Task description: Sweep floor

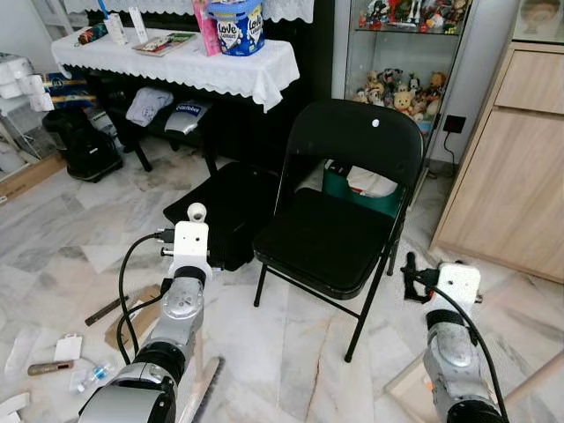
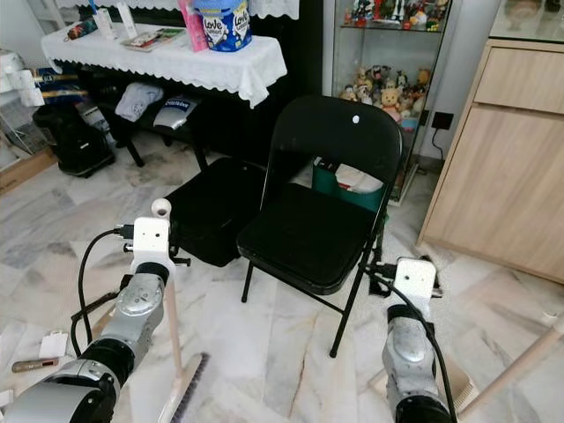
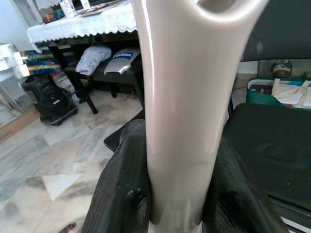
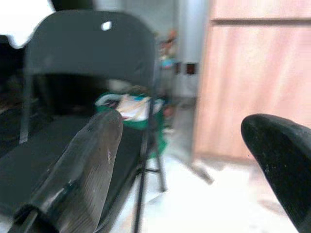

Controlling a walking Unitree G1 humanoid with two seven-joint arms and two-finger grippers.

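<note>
The left tool is clamped on the broom handle, a smooth, glossy cream shaft that widens toward a hanging hole at its end; the black textured fingers press it from both sides. Below that tool the handle slants down to the dark bristled broom head on the veined marble floor.

The right tool is held apart, its two rounded matte fingers gripping nothing, with a pale wooden cabinet beyond it.

Straight ahead of both tools stands a black folding chair, padded seat and thin metal legs, blocking the floor there. A flat black case lies just beyond the left tool. Farther off, a bench with a lace-edged white cloth carries a blue tub. Scraps of litter lie on the floor outboard of the left tool.
</note>
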